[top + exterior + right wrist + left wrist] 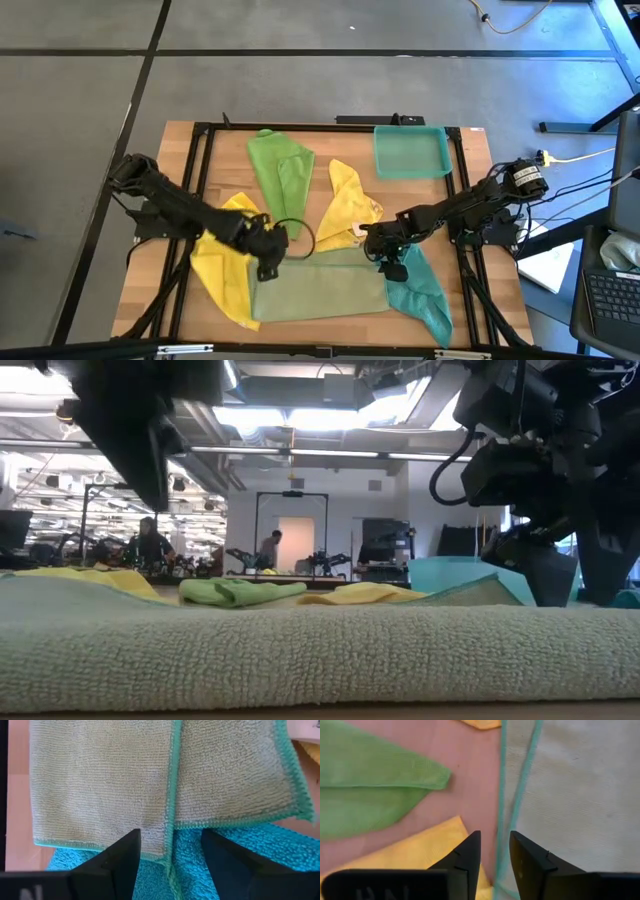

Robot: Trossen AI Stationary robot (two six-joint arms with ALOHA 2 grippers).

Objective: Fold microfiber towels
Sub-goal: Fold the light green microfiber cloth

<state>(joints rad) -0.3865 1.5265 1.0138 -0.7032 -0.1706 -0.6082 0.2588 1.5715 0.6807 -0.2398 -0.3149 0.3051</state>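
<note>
the pale olive-green towel (320,290) is lying folded at the desk's (150,260) front edge, overlapping the teal towel (425,300). the left tool (268,262) and right tool (385,262) are hovering at its two back corners, fingers apart and gripping nothing.

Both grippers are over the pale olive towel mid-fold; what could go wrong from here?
1. The pale olive towel lies partly over the teal towel; the right gripper, open above both layers, might pinch the teal one too.
2. The left gripper, slightly open, holds nothing; the yellow towel sits right beside the olive edge and could get snagged.
</note>
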